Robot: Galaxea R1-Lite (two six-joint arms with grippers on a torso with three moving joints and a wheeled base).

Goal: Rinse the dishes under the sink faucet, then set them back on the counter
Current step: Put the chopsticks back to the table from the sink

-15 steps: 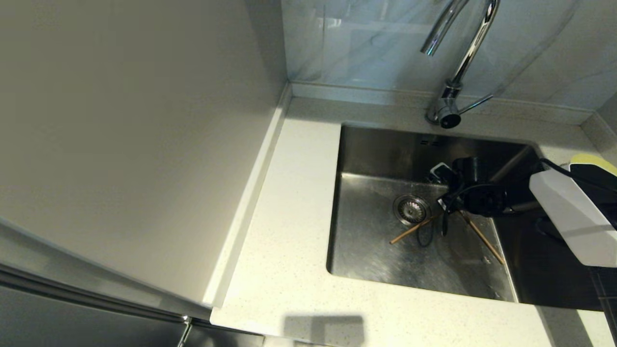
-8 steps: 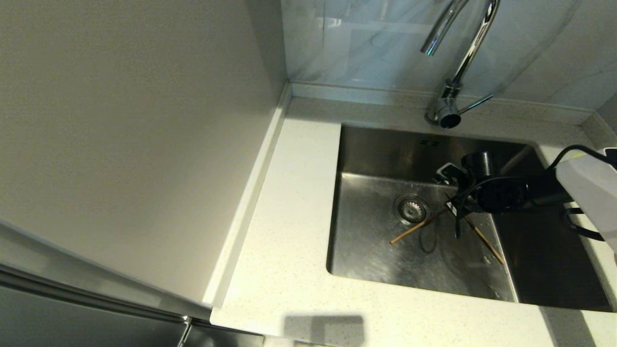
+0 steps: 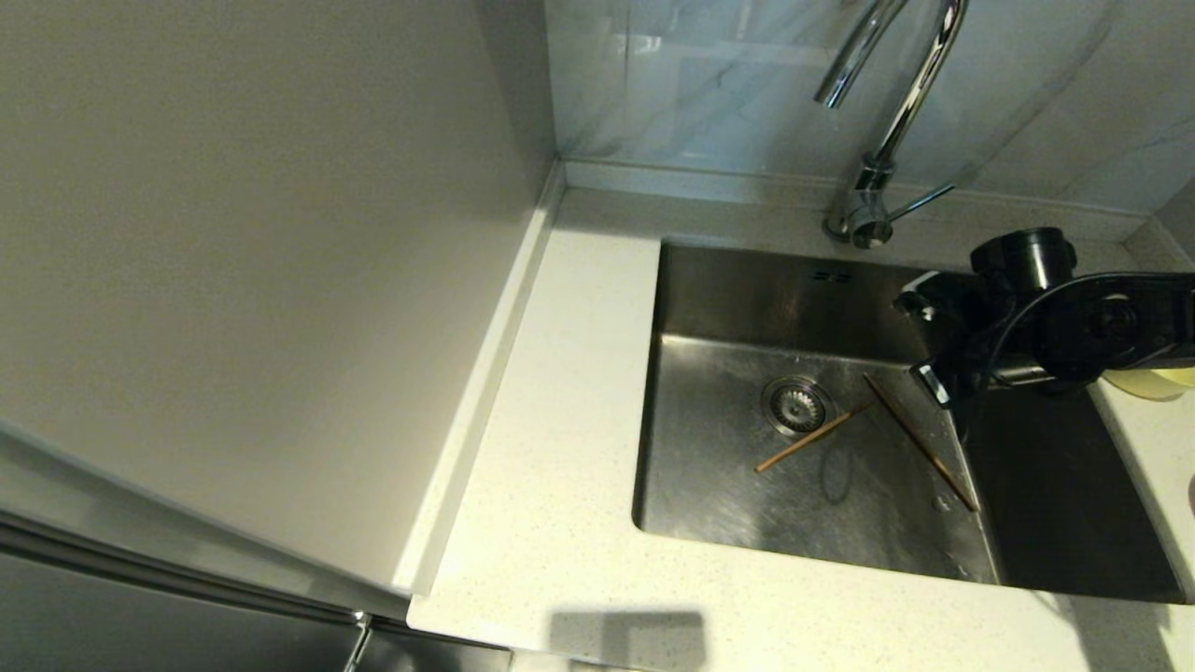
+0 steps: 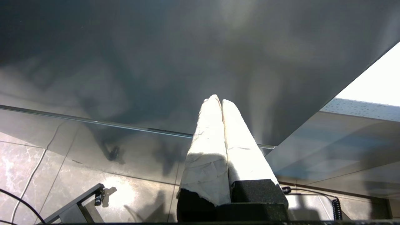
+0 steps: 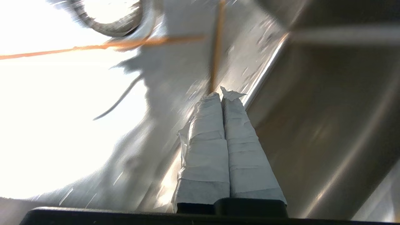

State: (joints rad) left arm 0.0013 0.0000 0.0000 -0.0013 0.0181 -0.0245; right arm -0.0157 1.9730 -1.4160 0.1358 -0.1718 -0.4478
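- The off-white speckled table surrounds the steel sink; grey marbled wall tile stands behind.
- Two chopsticks lie crossed-apart on the sink floor near the drain.
- The right claw hangs above them, pinched together, empty.
- The left claw, likewise pinched, is parked over the floor.

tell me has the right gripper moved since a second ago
Yes. The right gripper has risen and pulled back toward the sink's right wall, away from the drain, leaving both chopsticks on the sink floor.
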